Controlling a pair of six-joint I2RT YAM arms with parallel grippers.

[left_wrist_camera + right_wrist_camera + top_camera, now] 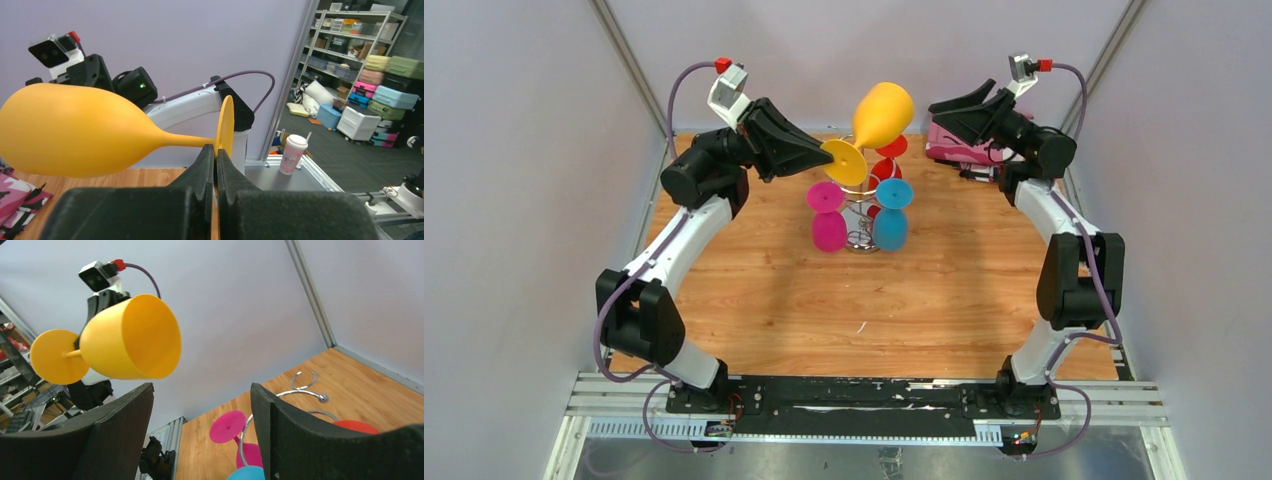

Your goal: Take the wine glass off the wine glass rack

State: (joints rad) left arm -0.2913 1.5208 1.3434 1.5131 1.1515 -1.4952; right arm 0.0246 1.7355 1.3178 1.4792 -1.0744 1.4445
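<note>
Bright, even light falls from above; shadows around the wine glass rack [861,238] are faint and soft. Both wrist views bow at their edges, the nearest foreground slightly soft.

Four wine glasses in all: a yellow glass [882,115], a magenta glass [829,231], a blue glass [891,228], a red glass [891,147]. One wine glass rack [860,240], one pink camouflage bundle [946,143]

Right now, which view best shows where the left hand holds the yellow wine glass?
Left wrist: close up, the left hand pinches the foot's rim of the yellow wine glass. Top external shows that glass near the wine glass rack, the grip tiny. Right wrist shows bowl and foot, not the grip.
</note>
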